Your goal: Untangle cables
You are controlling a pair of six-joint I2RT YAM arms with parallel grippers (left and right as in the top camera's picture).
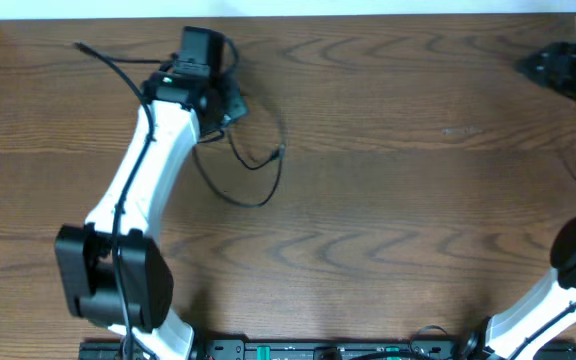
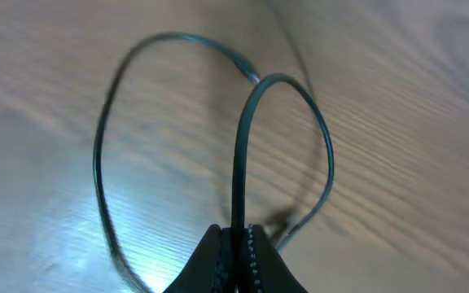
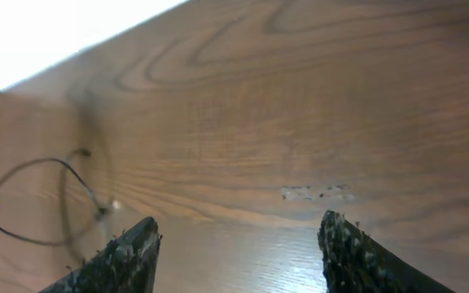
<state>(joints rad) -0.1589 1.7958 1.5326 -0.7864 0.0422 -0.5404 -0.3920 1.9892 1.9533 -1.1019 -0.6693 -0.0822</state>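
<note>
Left hand (image 2: 236, 244) clenched on thin black rubbery cable (image 2: 238, 163), whose slack loop lies on the brown wooden table (image 1: 388, 200) toward its 4 o'clock in overhead; right hand (image 3: 238, 238) released, well apart at 3 o'clock.

Fingers (image 2: 204, 264) pinching black cable (image 2: 239, 155), looped over table (image 2: 414, 114)

The black cable (image 1: 236, 197), thin and limp, is lying across the desk (image 1: 388, 200). It is being pinched in the shut left pincer (image 1: 226, 108). To the pincer's near right, the rest is sagging in an open loop and curling back up to a small plug end (image 1: 281, 151). Close up, it is arching out of the pincer and crossing itself in a ring.
</note>
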